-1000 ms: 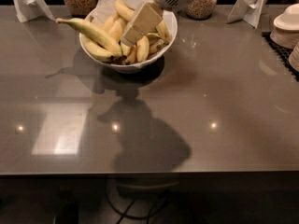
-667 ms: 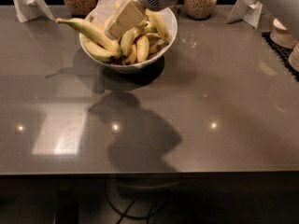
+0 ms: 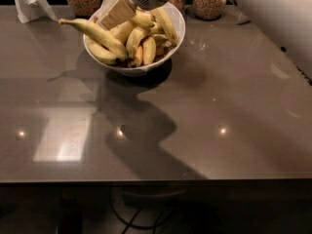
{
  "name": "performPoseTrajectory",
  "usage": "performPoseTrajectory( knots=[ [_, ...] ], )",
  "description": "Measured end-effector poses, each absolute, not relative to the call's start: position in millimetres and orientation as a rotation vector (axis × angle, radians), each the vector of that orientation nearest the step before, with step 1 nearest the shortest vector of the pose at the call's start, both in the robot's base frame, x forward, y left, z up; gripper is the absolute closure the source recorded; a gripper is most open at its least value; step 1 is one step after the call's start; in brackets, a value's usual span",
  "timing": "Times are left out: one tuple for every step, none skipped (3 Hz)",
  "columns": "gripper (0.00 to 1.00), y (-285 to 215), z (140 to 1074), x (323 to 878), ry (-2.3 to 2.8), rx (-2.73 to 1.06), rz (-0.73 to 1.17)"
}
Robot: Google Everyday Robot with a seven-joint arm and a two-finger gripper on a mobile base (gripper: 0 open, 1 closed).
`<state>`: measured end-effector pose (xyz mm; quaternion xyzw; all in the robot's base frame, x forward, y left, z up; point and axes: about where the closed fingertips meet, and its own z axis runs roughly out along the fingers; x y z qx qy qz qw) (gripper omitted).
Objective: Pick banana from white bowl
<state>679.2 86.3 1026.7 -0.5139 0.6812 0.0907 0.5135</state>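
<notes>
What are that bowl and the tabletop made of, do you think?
The white bowl looks like glazed ceramic: opaque, with a shiny wall. The table seems to be polished stone or glass, since it mirrors the lights. The tool is over the bowl's far-left edge.

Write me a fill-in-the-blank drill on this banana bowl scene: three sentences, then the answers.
1. The bowl holding the bananas is ____ in colour.
2. The longest banana pokes past the rim, below the gripper hovering over the bowl, toward the picture's ____ edge.
3. The grains behind the bowl are kept in glass ____.

Missing words: white; left; jars
</notes>
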Motion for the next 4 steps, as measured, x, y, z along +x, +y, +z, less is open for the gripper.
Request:
performPoseTrajectory(
  knots=[
    [0.31,85,1017,699,1.668,-1.206,0.201],
    [0.42,75,1006,719,1.719,-1.173,0.172],
    [0.41,62,992,735,1.773,-1.14,0.156],
    [0.36,55,980,746,1.814,-1.121,0.155]
  ],
)
